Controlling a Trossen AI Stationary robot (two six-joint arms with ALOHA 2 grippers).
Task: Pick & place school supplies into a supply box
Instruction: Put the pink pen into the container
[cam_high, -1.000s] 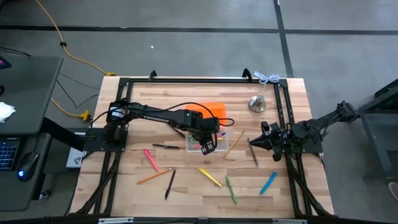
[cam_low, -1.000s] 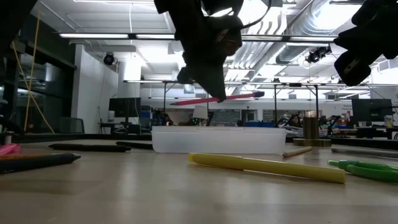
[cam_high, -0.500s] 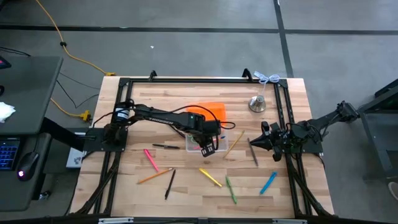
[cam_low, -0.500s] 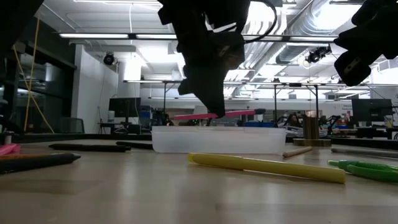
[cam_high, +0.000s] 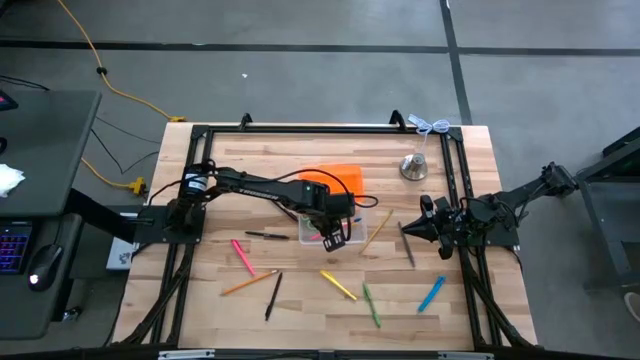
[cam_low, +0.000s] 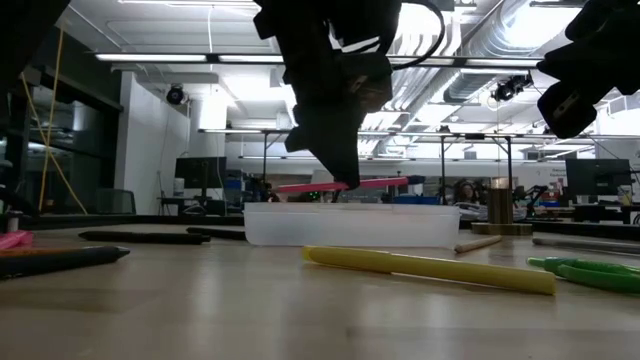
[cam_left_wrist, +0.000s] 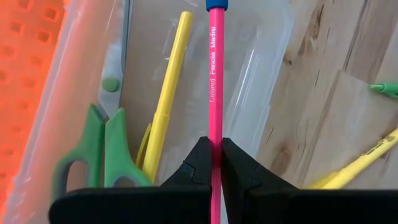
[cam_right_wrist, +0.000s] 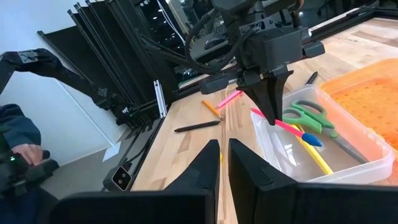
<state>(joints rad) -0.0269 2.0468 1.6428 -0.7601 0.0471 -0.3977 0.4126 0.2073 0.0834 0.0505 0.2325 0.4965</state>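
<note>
My left gripper (cam_high: 335, 238) hangs over the supply box (cam_high: 352, 222), a clear tub with its orange lid (cam_high: 335, 180) open toward the far side, and is shut on a pink pencil (cam_left_wrist: 216, 74). The low view shows the pencil (cam_low: 385, 183) just above the box rim (cam_low: 350, 208). Green-handled scissors (cam_left_wrist: 102, 143) and a yellow pen (cam_left_wrist: 168, 93) lie in the box. More school supplies lie loose on the table: a yellow pen (cam_high: 338, 285), a green one (cam_high: 371, 303) and a blue one (cam_high: 431, 293). My right gripper (cam_high: 405, 230) waits shut at the table's right side. My left gripper pinches the pink pencil's shaft (cam_left_wrist: 216, 134) between its two fingers, about midway along it. The fingers slant steeply down from above and lie across the pencil. The pencil is lifted clear and nearly level over the open box, its blue-capped end (cam_left_wrist: 217, 5) pointing away from the wrist.
A silver bell (cam_high: 414, 166) stands at the far right. A pink marker (cam_high: 242, 255), an orange pencil (cam_high: 250, 283) and black pens (cam_high: 273, 295) lie left of the box toward the near edge. A person's hand (cam_right_wrist: 22, 155) shows beyond the table.
My left gripper has sunk toward the supply box with the pink pencil, which stays nearly level and now hangs just above the rim. For the last half second it has kept still.
</note>
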